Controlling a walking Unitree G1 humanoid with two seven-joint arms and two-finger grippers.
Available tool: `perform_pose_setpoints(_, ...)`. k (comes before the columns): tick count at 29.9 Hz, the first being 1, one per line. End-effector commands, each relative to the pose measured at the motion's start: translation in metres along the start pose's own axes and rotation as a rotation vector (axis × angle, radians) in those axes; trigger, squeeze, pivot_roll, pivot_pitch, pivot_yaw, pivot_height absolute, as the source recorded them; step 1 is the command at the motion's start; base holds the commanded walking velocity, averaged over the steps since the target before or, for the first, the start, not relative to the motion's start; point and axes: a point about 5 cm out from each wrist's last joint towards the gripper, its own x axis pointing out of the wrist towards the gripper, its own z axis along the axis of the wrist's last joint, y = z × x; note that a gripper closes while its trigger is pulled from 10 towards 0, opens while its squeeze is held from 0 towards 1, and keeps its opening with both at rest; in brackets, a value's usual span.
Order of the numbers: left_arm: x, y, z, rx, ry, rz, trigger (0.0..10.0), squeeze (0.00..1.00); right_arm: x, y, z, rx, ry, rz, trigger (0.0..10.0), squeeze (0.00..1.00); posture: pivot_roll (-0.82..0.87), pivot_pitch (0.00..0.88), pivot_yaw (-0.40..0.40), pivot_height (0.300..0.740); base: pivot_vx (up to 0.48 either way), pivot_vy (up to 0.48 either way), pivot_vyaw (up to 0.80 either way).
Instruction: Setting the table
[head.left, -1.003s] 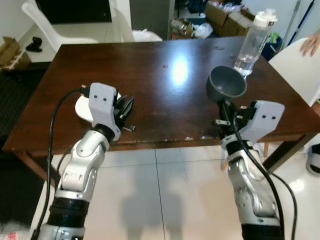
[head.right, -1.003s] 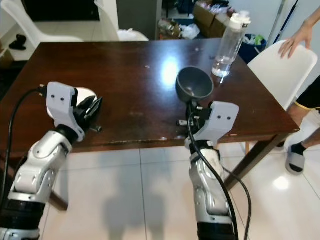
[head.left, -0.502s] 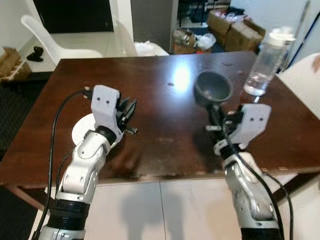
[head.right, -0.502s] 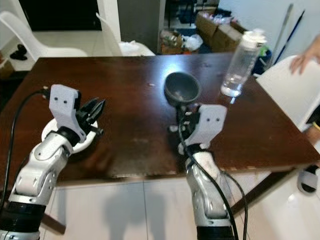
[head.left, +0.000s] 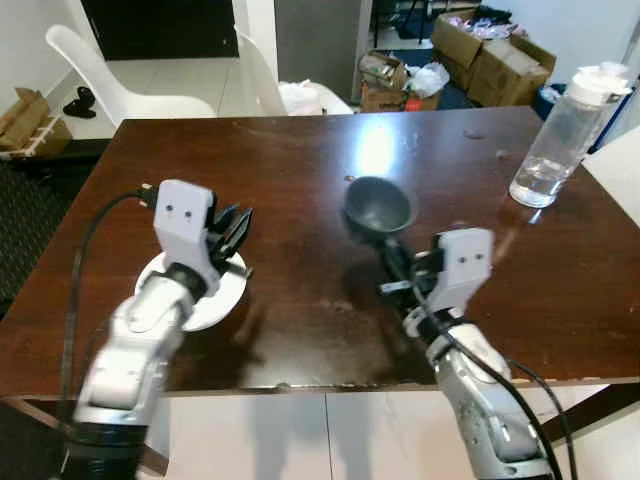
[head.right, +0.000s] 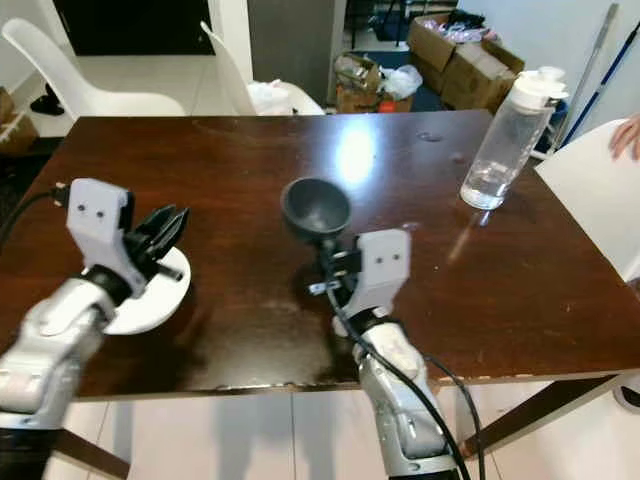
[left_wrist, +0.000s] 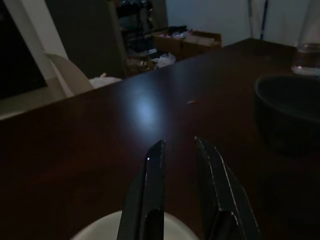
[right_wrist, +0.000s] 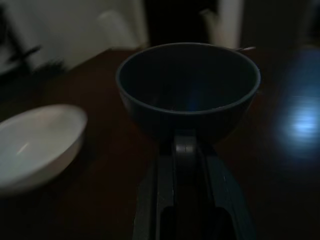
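Right gripper (head.right: 328, 252) pinched on the handle of the one dark bowl (head.right: 316, 207), held over the middle of the table (head.right: 520, 280); step in hand looks like carrying it to a place setting, and next it needs lowering flat before release. Left gripper (head.left: 232, 232), fingers narrowly parted and empty, hovers over the one white plate (head.left: 200, 305) at near left. One water bottle (head.right: 507, 138) far right.
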Motion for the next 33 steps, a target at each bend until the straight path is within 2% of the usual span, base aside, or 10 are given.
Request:
perform_pose_setpoints(1,-0.012,0.007,0.003,-0.013,0.029,-0.085,10.0,0.0,-0.007,0.002,-0.013,-0.039,0.075,0.063,10.0,0.0,-0.01,0.028,0.076,0.74,0.0,0.0,0.0)
perform_pose_setpoints(7,-0.025,0.018,0.012,0.001,0.084,-0.227,10.0,0.0,-0.014,-0.009,-0.026,-0.085,0.167,0.103,10.0,0.0,0.0,0.032,0.074,0.74,0.0,0.0,0.0)
perform_pose_setpoints(10,-0.047,0.029,0.006,0.09,0.233,-0.372,10.0,0.0,-0.019,-0.016,-0.024,-0.15,0.205,0.167,10.0,0.0,0.0,0.039,0.073,0.74,0.0,0.0,0.0)
perform_pose_setpoints(14,-0.062,0.029,0.0,0.064,0.323,-0.448,10.0,0.0,-0.02,-0.015,-0.019,-0.142,0.175,0.212,10.0,0.0,0.0,0.042,0.077,0.74,0.0,0.0,0.0)
perform_pose_setpoints(16,-0.066,0.03,-0.004,0.081,0.351,-0.45,10.0,0.0,-0.02,-0.013,-0.017,-0.13,0.16,0.229,10.0,0.0,0.01,0.049,0.086,0.74,0.0,0.0,0.0)
perform_pose_setpoints(17,-0.071,0.038,-0.018,0.118,0.427,-0.395,10.0,0.0,-0.019,-0.005,-0.018,-0.087,0.134,0.267,10.0,0.0,0.02,0.055,0.088,0.74,0.0,0.0,0.0)
perform_pose_setpoints(20,-0.072,0.044,-0.026,0.136,0.466,-0.336,10.0,0.0,-0.019,0.004,-0.021,-0.06,0.126,0.307,10.0,0.0,0.02,0.059,0.091,0.74,0.0,0.0,0.0)
perform_pose_setpoints(23,-0.072,0.048,-0.03,0.119,0.487,-0.293,10.0,0.0,-0.022,0.016,-0.027,-0.042,0.145,0.354,10.0,0.0,0.03,0.068,0.09,0.74,0.0,0.0,0.0)
perform_pose_setpoints(28,-0.076,0.046,-0.033,0.111,0.498,-0.312,10.0,0.0,-0.027,0.02,-0.036,-0.024,0.171,0.352,10.0,0.0,0.03,0.072,0.091,0.74,0.0,0.0,0.0)
perform_pose_setpoints(33,-0.075,0.043,-0.033,0.112,0.487,-0.315,10.0,0.0,-0.027,0.02,-0.042,-0.061,0.177,0.33,10.0,0.0,0.03,0.074,0.094,0.74,0.0,0.0,0.0)
